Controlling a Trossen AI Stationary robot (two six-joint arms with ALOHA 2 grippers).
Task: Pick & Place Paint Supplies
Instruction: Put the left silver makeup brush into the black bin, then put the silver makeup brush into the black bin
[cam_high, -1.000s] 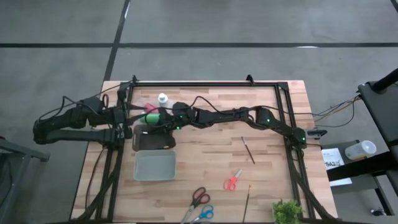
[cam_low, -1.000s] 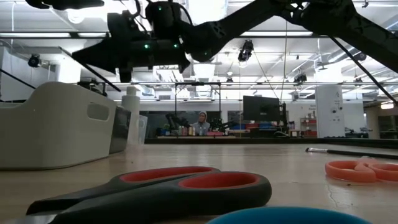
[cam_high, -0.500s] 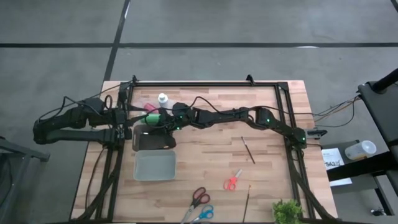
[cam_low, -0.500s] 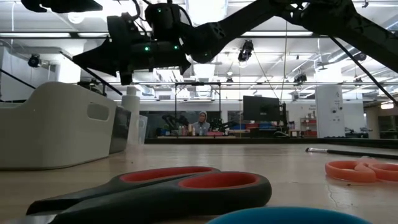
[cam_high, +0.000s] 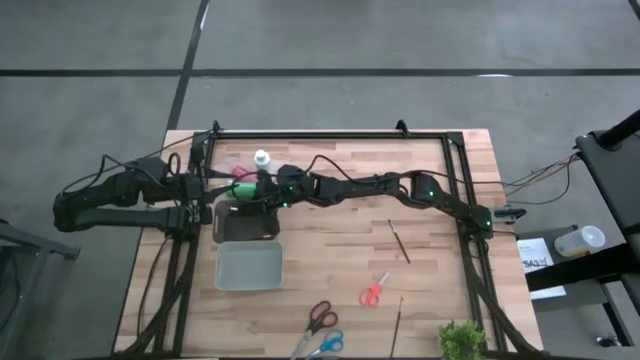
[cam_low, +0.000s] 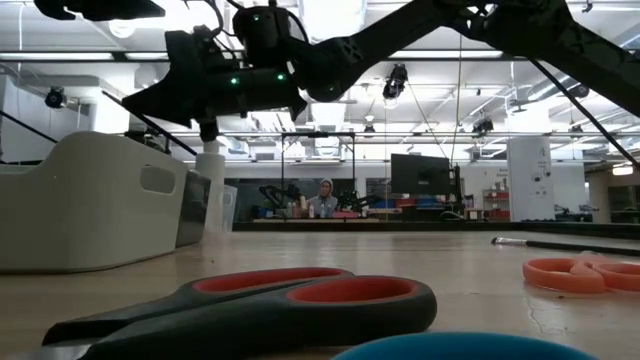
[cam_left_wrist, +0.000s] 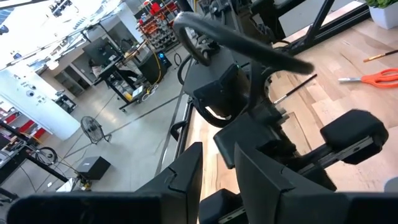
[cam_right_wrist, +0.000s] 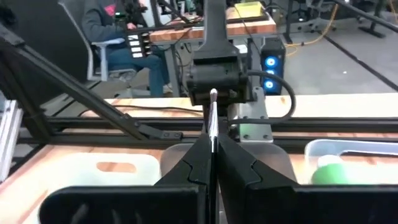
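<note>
My right gripper (cam_right_wrist: 211, 163) reaches across to the table's left, above a dark bin (cam_high: 245, 224), and is shut on a thin brush (cam_right_wrist: 213, 118). A green bottle (cam_high: 244, 190) lies just beside it and also shows in the right wrist view (cam_right_wrist: 329, 169). A red bottle (cam_high: 240, 172) and an upright white bottle (cam_high: 262, 158) stand toward the far edge. Two more brushes (cam_high: 399, 241) (cam_high: 400, 318) lie flat on the wood at the right. My left gripper (cam_left_wrist: 219, 183) waits open at the left edge, with nothing between its fingers. My right gripper pinches the brush between its two shut fingers (cam_right_wrist: 198, 163). The brush lies along the fingers, and its pale end (cam_right_wrist: 213, 95) sticks out past their tips toward the table's left. It is lifted clear, over the bins. The fingers come nearly level from the table's right.
A light bin (cam_high: 248, 266) sits on the near side of the dark one. Red-black scissors (cam_high: 320, 317), blue scissors (cam_high: 328, 345), small orange scissors (cam_high: 375, 290) and a plant (cam_high: 462, 340) lie near the front edge. A black frame (cam_high: 330, 135) rims the table.
My right gripper has turned a little at the wrist above the bins and stays shut on the brush. It has not shifted from its place.
</note>
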